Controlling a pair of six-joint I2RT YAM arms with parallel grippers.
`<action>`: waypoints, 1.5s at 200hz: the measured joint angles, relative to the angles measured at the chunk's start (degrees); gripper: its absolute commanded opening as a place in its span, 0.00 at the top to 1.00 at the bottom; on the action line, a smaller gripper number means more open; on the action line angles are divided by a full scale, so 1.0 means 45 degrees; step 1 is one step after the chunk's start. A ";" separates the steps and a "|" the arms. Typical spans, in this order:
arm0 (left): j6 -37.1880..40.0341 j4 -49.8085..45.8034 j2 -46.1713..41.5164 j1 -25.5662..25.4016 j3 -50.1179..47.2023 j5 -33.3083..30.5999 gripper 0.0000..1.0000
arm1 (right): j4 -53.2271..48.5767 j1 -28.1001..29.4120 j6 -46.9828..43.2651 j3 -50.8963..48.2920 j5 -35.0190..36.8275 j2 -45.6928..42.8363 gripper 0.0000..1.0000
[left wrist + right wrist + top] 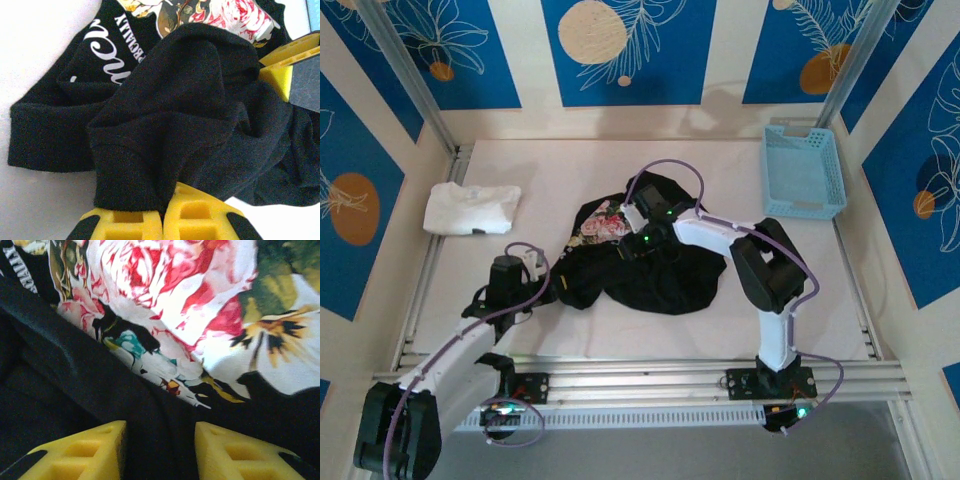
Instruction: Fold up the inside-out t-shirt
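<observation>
At the far left of the table (620,335), a folded white garment (472,209) lies well apart from the work area. Nearer and to its right, the left gripper (548,275) is positioned at the left edge of the black t-shirt (660,280). In the left wrist view, the left gripper (162,212) is clenched, with its yellow fingers (200,220) drawn together on a bunched fold of the t-shirt (190,100). White lettering (107,45) is visible on the cloth beyond the fold.

The t-shirt is crumpled at the centre of the table, with a floral print (603,224) exposed at its far left side. The right gripper (622,236) is placed on the garment just beside this print. In the right wrist view, the right gripper (160,440) is released: the jaws are held apart, with black fabric (75,390) between them and the floral print (200,300) just beyond.

A light blue basket (803,172) is located at the far right.
</observation>
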 measured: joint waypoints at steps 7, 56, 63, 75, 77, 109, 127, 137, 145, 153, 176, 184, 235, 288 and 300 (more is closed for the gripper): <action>0.0015 0.0000 0.0019 0.0000 0.0000 0.0000 1.00 | -0.0010 0.0005 -0.0029 0.0005 -0.0029 0.0015 0.83; 0.0024 0.0204 0.0510 0.0000 0.0000 0.0000 1.00 | 0.0000 -0.0049 -0.0214 0.0083 -0.0476 -0.0228 1.00; 0.0019 0.0248 0.0549 0.0000 0.0005 0.0000 1.00 | 0.0039 -0.0102 -0.0185 0.0049 -0.0627 -0.0466 1.00; 0.0019 0.0330 0.0568 0.0000 0.0000 0.0000 0.99 | 0.0180 -0.0189 -0.0175 -0.0102 -0.0962 -0.1005 1.00; 0.0024 0.0340 0.0568 0.0000 0.0000 0.0000 0.97 | 0.0219 -0.0214 -0.0170 -0.0141 -0.1020 -0.1127 1.00; 0.0029 0.0529 0.0568 0.0000 0.0000 0.0000 0.86 | 0.0869 -0.0690 0.0160 -0.0695 -0.2259 -0.3045 1.00; 0.0005 0.0661 0.0563 0.0005 0.0005 0.0010 0.69 | 0.1375 -0.0884 0.0398 -0.0991 -0.2929 -0.3847 1.00; 0.0141 0.0709 0.0481 0.0005 0.0005 0.0000 0.58 | 0.1569 -0.0957 0.0466 -0.1127 -0.3206 -0.4172 1.00; 0.0102 0.0680 0.0282 0.0005 0.0000 -0.0102 0.51 | 0.1666 -0.0976 0.0544 -0.1209 -0.3371 -0.4357 1.00; 0.0034 0.0617 -0.0063 0.0005 0.0005 -0.0277 0.47 | 0.1758 -0.0981 0.0602 -0.1273 -0.3541 -0.4507 1.00; 0.0257 0.0233 -0.1671 -0.0010 0.0053 -0.1098 0.40 | 0.1851 -0.1010 0.0695 -0.1345 -0.3881 -0.4765 1.00; 0.0427 0.0078 -0.2273 -0.0102 0.0160 -0.1481 0.37 | 0.1851 -0.1015 0.0729 -0.1355 -0.3954 -0.4804 1.00; 0.1802 0.0083 -0.1321 -0.1982 0.2200 -0.2977 0.32 | 0.1962 -0.1015 0.0903 -0.1457 -0.4279 -0.4818 1.00; 0.4051 0.0102 0.3167 -0.4435 0.4333 -0.4605 0.29 | 0.2132 -0.1015 0.1127 -0.1613 -0.4333 -0.4843 1.00; 0.4303 0.0219 0.4031 -0.4439 0.4736 -0.4925 0.37 | 0.2147 -0.1015 0.1127 -0.1734 -0.4333 -0.4915 1.00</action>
